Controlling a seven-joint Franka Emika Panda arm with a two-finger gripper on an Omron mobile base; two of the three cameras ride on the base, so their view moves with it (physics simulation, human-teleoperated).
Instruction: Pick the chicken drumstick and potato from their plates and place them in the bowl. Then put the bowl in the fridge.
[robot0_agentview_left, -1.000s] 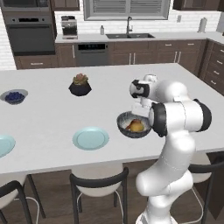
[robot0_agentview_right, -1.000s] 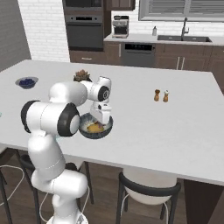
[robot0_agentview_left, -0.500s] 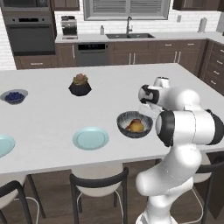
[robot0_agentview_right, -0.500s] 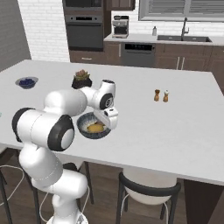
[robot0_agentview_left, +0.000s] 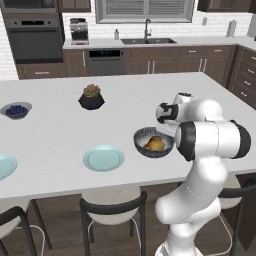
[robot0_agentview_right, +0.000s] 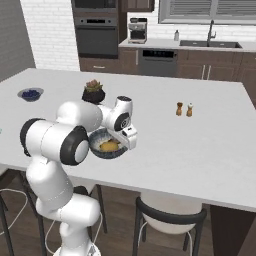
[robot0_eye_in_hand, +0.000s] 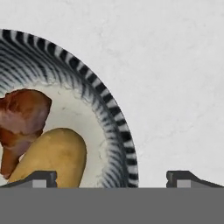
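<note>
The dark grey bowl (robot0_agentview_left: 145, 137) (robot0_agentview_right: 98, 148) (robot0_eye_in_hand: 114, 109) stands on the white island near its front edge. Inside it lie the golden potato (robot0_agentview_left: 156, 144) (robot0_agentview_right: 108, 146) (robot0_eye_in_hand: 54, 155) and, touching it, the reddish-brown drumstick (robot0_eye_in_hand: 22, 117). My gripper (robot0_agentview_right: 129, 141) (robot0_eye_in_hand: 112, 178) hangs open at the bowl's right side. In the hand view its fingertips (robot0_eye_in_hand: 41, 177) stand wide apart with the striped rim between them, and they hold nothing. Two turquoise plates, one in the middle (robot0_agentview_left: 103, 158) and one at the left edge (robot0_agentview_left: 5, 166), lie bare.
A black pot with a succulent (robot0_agentview_left: 91, 97) (robot0_agentview_right: 93, 92) and a small bowl of blueberries (robot0_agentview_left: 16, 110) (robot0_agentview_right: 31, 93) stand further back on the island. Salt and pepper shakers (robot0_agentview_right: 184, 109) are to the right. Stools line the front edge.
The hand has swung from above the bowl's middle out to its right rim, and the wrist has turned. The bowl and the food in it have stayed put.
</note>
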